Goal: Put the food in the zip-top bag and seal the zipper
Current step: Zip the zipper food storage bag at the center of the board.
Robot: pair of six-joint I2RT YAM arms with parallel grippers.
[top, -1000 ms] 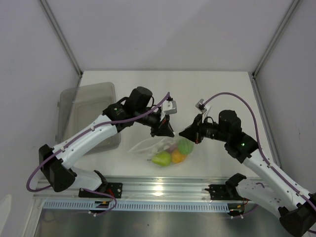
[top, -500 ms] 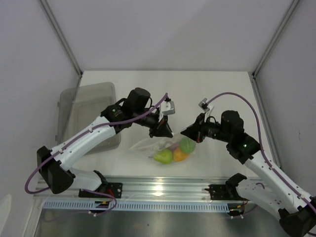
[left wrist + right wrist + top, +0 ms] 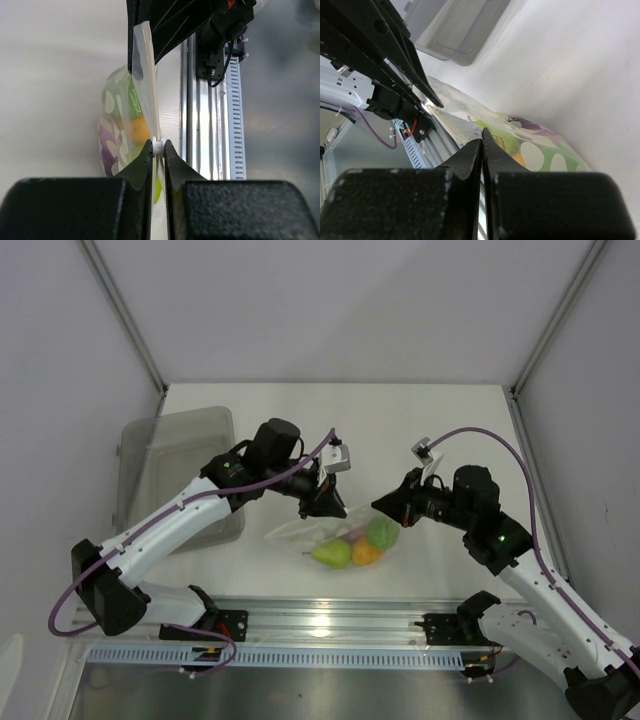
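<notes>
A: Zip-top bag (image 3: 303, 532) — where is it?
B: Stretched between the two grippers. The left gripper (image 3: 158, 146) is squeezed tight on its top edge. The right gripper (image 3: 482, 132) is squeezed tight on that edge too, at the other end.
A: And the food (image 3: 364, 554)?
B: Inside the bag, under both grippers: green fruit (image 3: 380, 532), pear (image 3: 330, 554), orange fruit (image 3: 137, 131), purple eggplant (image 3: 105, 150).

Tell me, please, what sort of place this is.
Probably a robotics lab test cell: a white table boxed in by plain white walls, a left arm and right arm bolted to an aluminium rail, and toy food in a zip-top bag.
</notes>
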